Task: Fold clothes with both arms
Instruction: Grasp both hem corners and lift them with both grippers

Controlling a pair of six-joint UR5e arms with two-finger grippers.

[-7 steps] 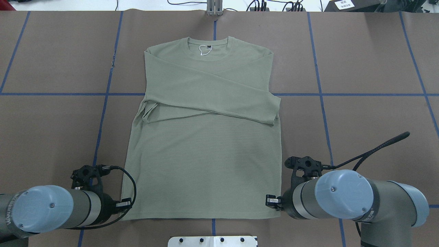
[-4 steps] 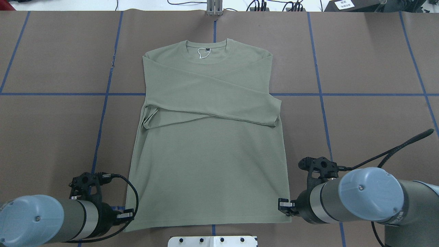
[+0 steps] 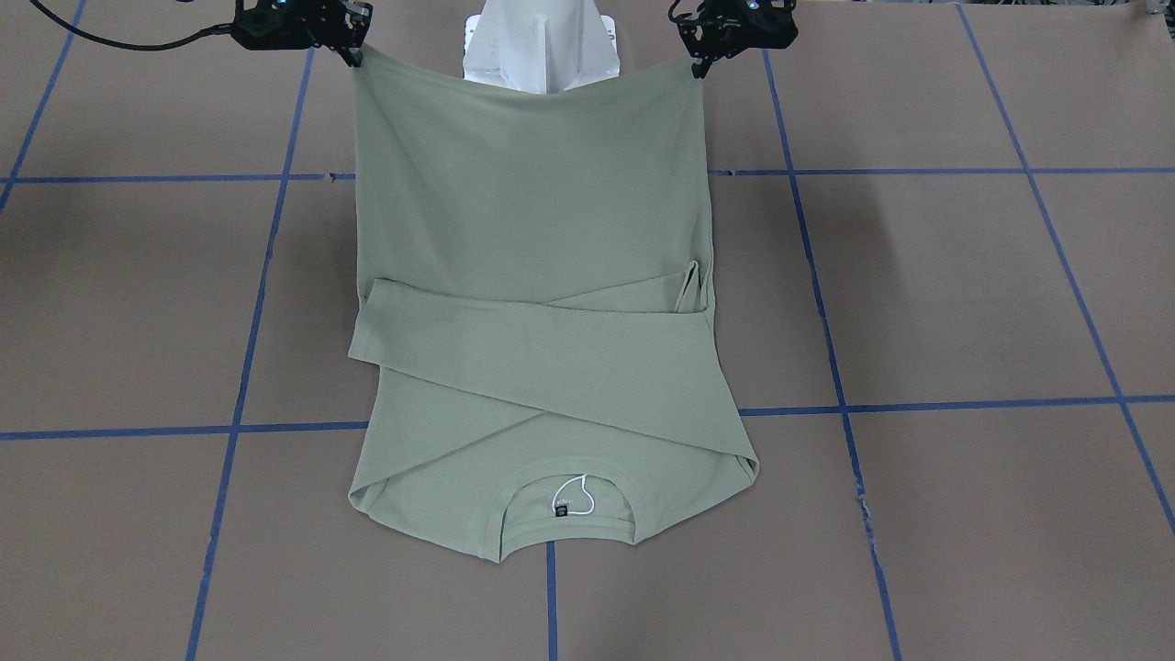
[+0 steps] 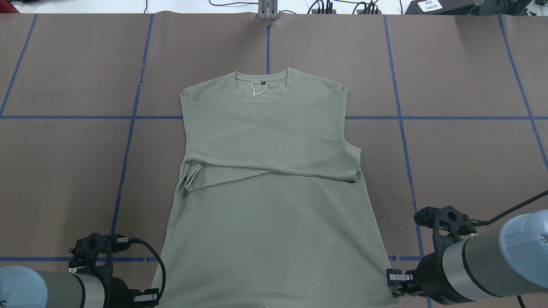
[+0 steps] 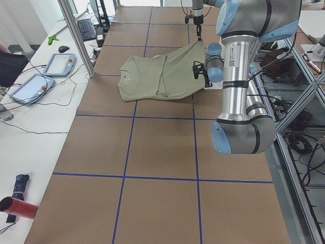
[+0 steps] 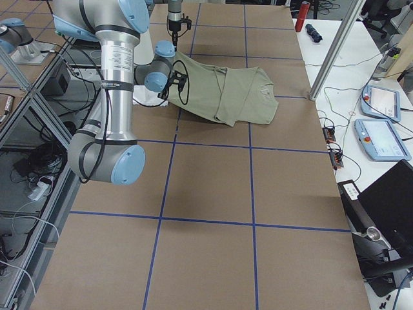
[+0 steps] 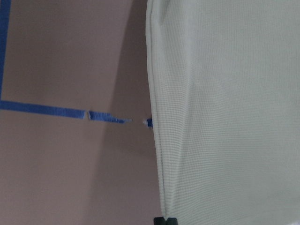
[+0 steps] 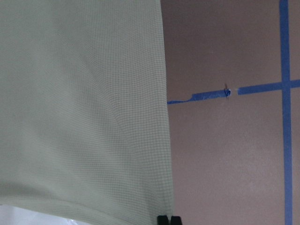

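Note:
The sage-green shirt point(image 4: 274, 214) lies face up with both sleeves folded across the chest and its collar point(image 4: 261, 83) at the far end. My left gripper point(image 4: 150, 296) is shut on the hem's left corner. My right gripper point(image 4: 393, 282) is shut on the hem's right corner. The hem end is lifted off the table and stretched between them, while the collar end rests on the table. In the front-facing view the left gripper point(image 3: 699, 62) and right gripper point(image 3: 353, 53) pinch the two top corners of the shirt point(image 3: 532, 229). The wrist views show the shirt's edge point(image 7: 225, 93) point(image 8: 84, 93) hanging above the table.
The brown table point(image 4: 462, 149) carries a grid of blue tape lines point(image 4: 128, 141). The white pedestal base point(image 3: 542, 46) stands behind the raised hem. A side bench with tablets point(image 5: 56, 63) and a metal post point(image 5: 76, 35) lies beyond the far edge.
Both grippers have drawn back toward the robot's base with the hem corners, the right one also outward. The hem has risen and spread, and the whole shirt has slid toward the robot.

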